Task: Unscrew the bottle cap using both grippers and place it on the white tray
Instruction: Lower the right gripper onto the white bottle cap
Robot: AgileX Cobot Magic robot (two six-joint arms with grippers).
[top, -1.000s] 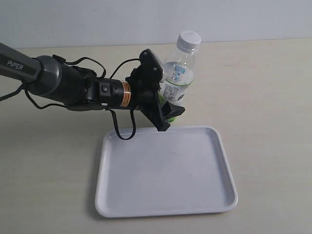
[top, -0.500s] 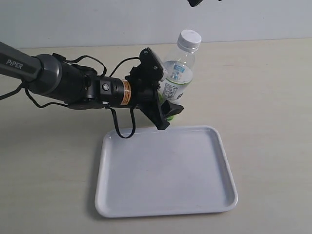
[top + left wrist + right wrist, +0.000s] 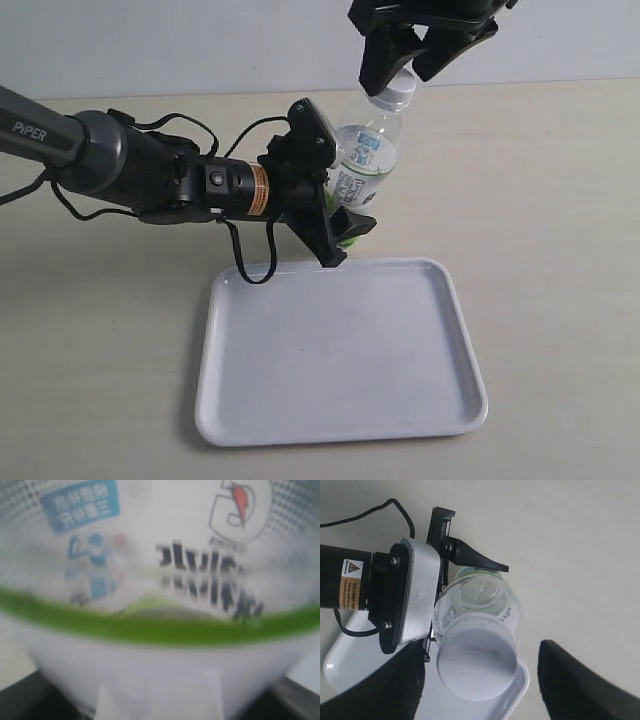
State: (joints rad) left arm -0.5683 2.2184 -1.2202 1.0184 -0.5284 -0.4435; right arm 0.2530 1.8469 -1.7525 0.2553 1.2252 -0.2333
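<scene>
The clear bottle (image 3: 362, 165) with its white-and-green label stands tilted behind the white tray (image 3: 340, 400). My left gripper (image 3: 335, 215), on the slim arm with the orange band, is shut on the bottle's lower body; its label (image 3: 165, 560) fills the left wrist view. The white bottle cap (image 3: 395, 90) sits on the neck. My right gripper (image 3: 402, 62) comes down from above, open, with one finger on each side of the cap. From the right wrist, the cap (image 3: 476, 663) lies between the two dark fingers (image 3: 580, 685), apart from both.
The beige tabletop (image 3: 540, 180) spreads around the tray. The left arm (image 3: 130, 170) and its looping cables (image 3: 240, 260) stretch across the left half, just behind the tray's far edge.
My right gripper has come down from the top edge of the view until its open fingers flank the cap. The left gripper and the bottle have stayed put.
</scene>
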